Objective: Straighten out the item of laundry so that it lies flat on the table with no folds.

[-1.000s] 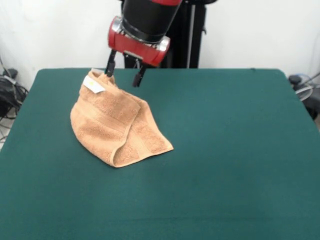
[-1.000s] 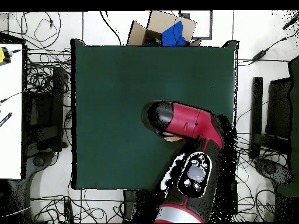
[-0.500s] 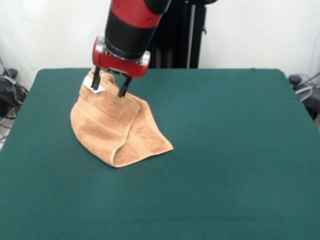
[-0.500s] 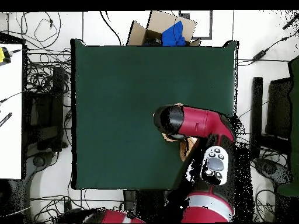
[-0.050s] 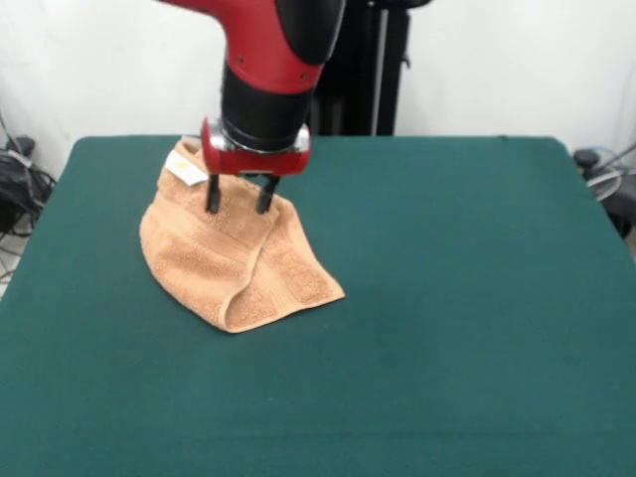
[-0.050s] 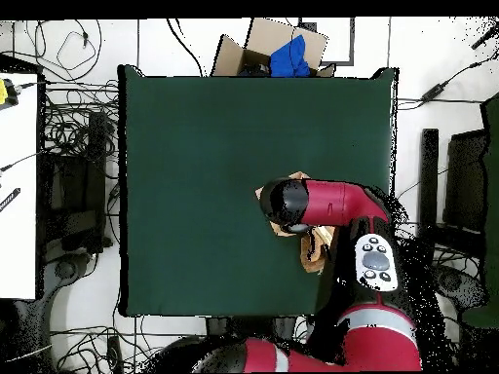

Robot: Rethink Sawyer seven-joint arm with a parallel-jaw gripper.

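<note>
Your gripper (image 5: 238,195) hung straight down over the far part of the item of laundry (image 5: 234,253), its two dark fingers (image 5: 212,195) spread apart and holding nothing — you could not tell whether the tips touched the terry. The towel lay bunched and folded on the left side of the table (image 5: 447,318), toward the far edge in the front view, doubled over itself with a border band showing along the near fold. Its small white tag (image 5: 185,168) showed at the far left corner, just left of the gripper. From overhead the red arm (image 6: 336,206) covered most of the cloth — only peach scraps showed around it.
</note>
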